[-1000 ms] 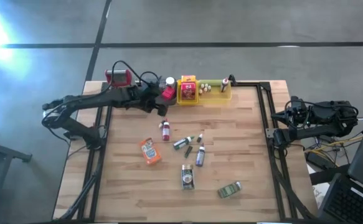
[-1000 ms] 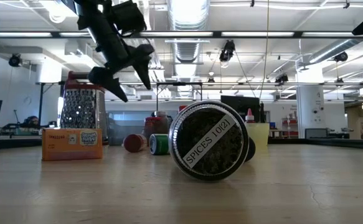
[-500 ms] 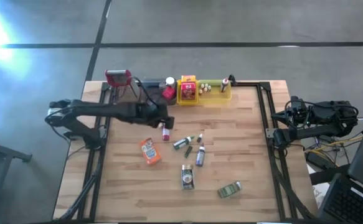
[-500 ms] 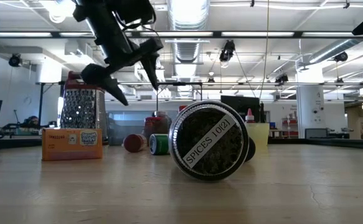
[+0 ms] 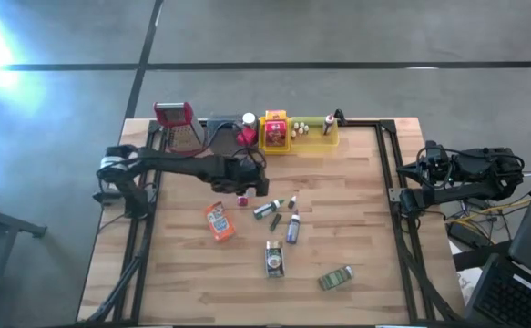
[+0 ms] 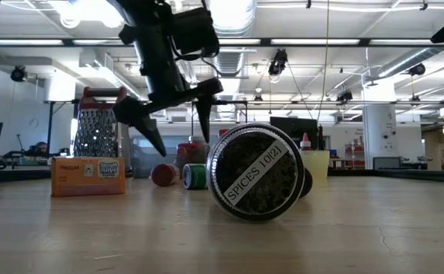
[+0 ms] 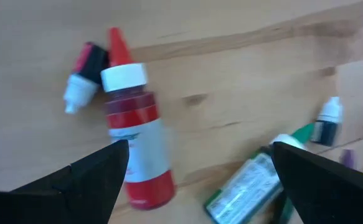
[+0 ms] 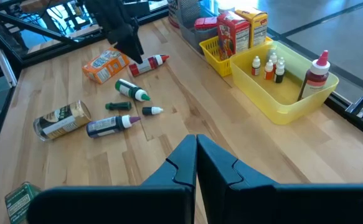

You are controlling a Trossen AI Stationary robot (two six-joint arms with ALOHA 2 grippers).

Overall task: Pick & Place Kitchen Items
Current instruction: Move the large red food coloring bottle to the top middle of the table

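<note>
The left gripper, jaws wide apart, hovers over the red bottle, largely hiding it from above. The bottle lies just beside the orange packet. The right gripper, jaws together, waits off the table's edge.

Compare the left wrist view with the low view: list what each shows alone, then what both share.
Left wrist only: the red squeeze bottle's white collar and red nozzle, two tiny droppers.
Low only: the round dark spice tin on its side, the orange packet, the red-topped metal grater.
Both: the open left gripper, the red squeeze bottle lying on the wooden table, a green-labelled bottle.
</note>
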